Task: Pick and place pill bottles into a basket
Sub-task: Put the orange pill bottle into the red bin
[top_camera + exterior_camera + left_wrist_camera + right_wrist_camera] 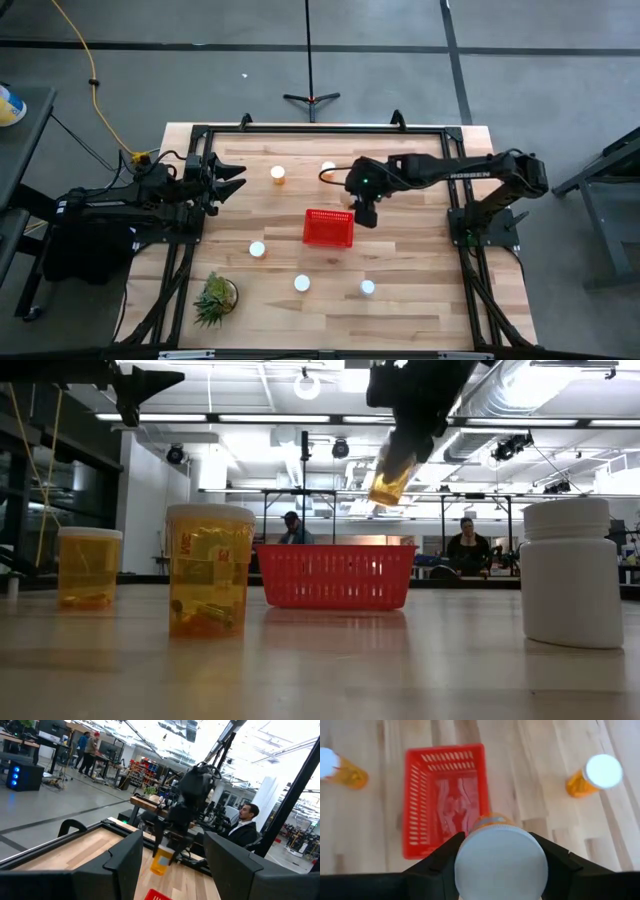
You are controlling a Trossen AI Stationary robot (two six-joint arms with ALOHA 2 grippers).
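Note:
My right gripper [366,214] is shut on an orange pill bottle with a white cap [389,478], held high over the right far corner of the red basket [328,228]. The basket shows below it in the right wrist view [445,795]. Several other pill bottles stand on their bases on the table: two beyond the basket [278,175] [328,168] and three nearer [257,250] [302,284] [367,288]. My left gripper [238,180] is open and empty at the table's left side. My right gripper pinches the bottle's white cap [501,862] between its two fingers, one on each side. The fingers come from above, pointing down. The orange body [388,482] hangs tilted below the fingers, lifted clear above the basket's rim.
A small green spiky plant [215,298] stands at the table's near left corner. A black frame [320,128] runs along the far edge. People sit in the room beyond the table [468,545].

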